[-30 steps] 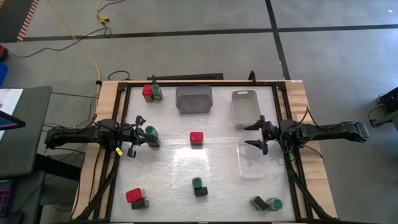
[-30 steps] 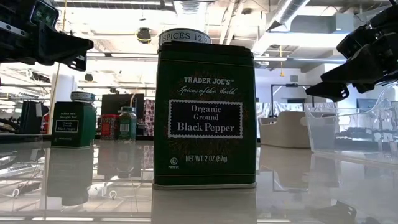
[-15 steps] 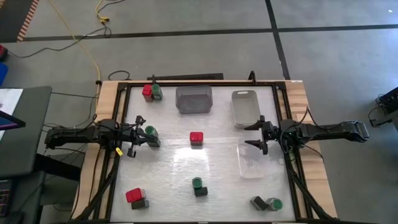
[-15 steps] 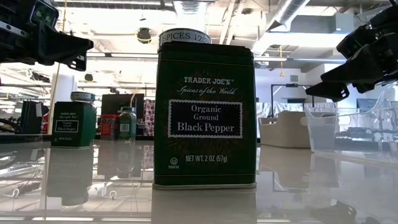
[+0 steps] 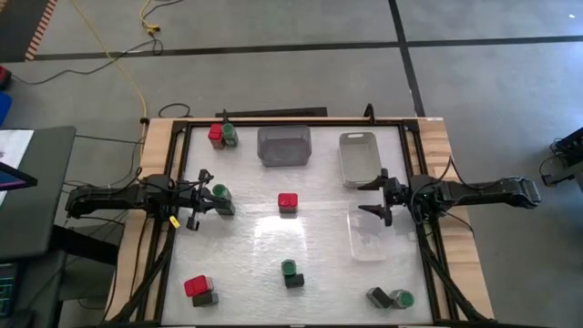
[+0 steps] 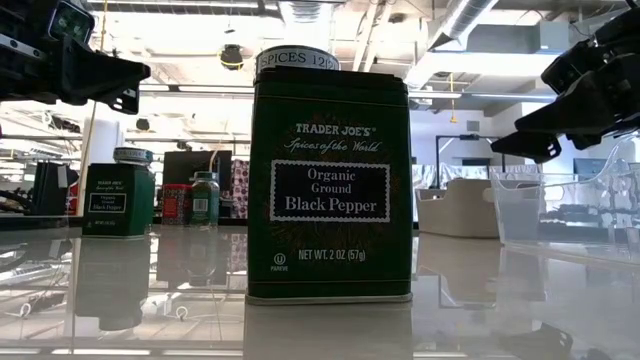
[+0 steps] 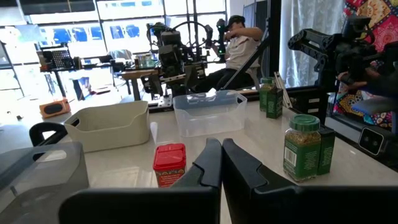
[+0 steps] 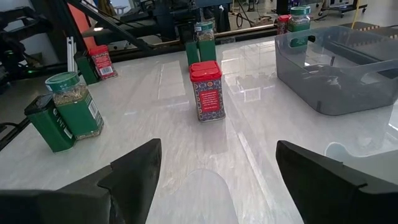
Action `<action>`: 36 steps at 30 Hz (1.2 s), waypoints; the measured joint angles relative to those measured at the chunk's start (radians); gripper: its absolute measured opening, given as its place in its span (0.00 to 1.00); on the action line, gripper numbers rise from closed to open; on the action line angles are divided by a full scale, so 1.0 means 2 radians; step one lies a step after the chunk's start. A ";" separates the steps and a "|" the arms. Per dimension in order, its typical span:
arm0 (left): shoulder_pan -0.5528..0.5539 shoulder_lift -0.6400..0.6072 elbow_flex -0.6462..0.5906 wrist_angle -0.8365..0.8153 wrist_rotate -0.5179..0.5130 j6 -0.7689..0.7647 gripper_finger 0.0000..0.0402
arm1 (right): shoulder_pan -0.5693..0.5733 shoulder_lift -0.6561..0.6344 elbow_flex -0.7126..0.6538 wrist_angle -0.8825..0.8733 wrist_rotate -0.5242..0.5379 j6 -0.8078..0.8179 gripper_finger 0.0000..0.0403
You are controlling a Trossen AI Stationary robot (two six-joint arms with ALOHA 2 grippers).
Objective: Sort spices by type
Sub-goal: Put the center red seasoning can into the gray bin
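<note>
White glossy table (image 5: 255,264) in a wood frame, grey floor around it, open lab beyond.

Spices lie scattered. The red-topped tin (image 5: 288,202) stands alone mid-table, upright, between my 2 arms. 1 green-lidded jar (image 5: 219,192) with a dark tin beside it sits just ahead of the left gripper (image 5: 195,200). Other pairs stand at the far-left corner, near-left corner, near-centre and near-right.

Left gripper: fingers pressed together, holding nothing, raised above the table and pointing inward.

Right gripper (image 5: 377,198): jaws spread wide, empty, raised at the right edge between the white tray (image 5: 358,155) and the clear tray (image 5: 368,239).

Judgement: the red-topped tin lies straight ahead of the right gripper, well apart, path unobstructed. With its jaws already wide, the right arm looks better placed for it.
</note>
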 joint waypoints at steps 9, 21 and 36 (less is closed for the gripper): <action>0.000 0.000 0.000 0.000 0.000 0.000 0.00 | 0.000 0.000 0.000 0.001 0.001 -0.011 0.86; 0.000 0.000 0.000 0.000 0.000 0.000 0.00 | 0.001 0.000 0.000 -0.001 0.001 0.025 0.86; 0.000 0.000 0.000 0.000 0.000 0.000 0.00 | 0.001 0.000 0.001 -0.011 0.000 0.027 0.99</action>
